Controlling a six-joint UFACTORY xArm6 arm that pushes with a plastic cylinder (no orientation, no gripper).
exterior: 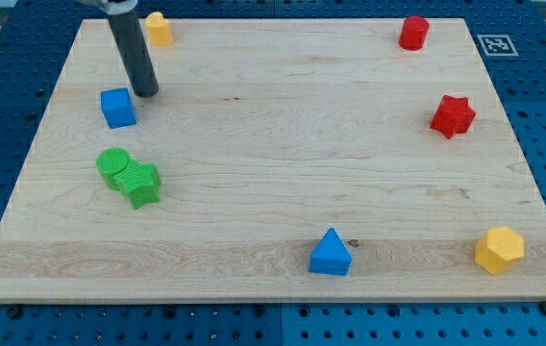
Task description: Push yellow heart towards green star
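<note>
The blue triangle (330,254) sits nearest. My tip (146,93), no gripper fitted, must circle to twelve o'clock of the yellow heart (159,29), then push toward the green star (141,184).

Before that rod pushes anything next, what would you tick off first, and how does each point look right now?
1. Yellow heart located, view's top left: ok.
2. Green star located, touching the green cylinder: ok.
3. My tip on the heart's far side from the star: not ok; it sits below the heart, right of the blue cube.
4. Path from heart to star clear: not ok; my tip and the blue cube stand close to it.
5. Heart safely away from the board edge: not ok; it sits near the top edge.
</note>
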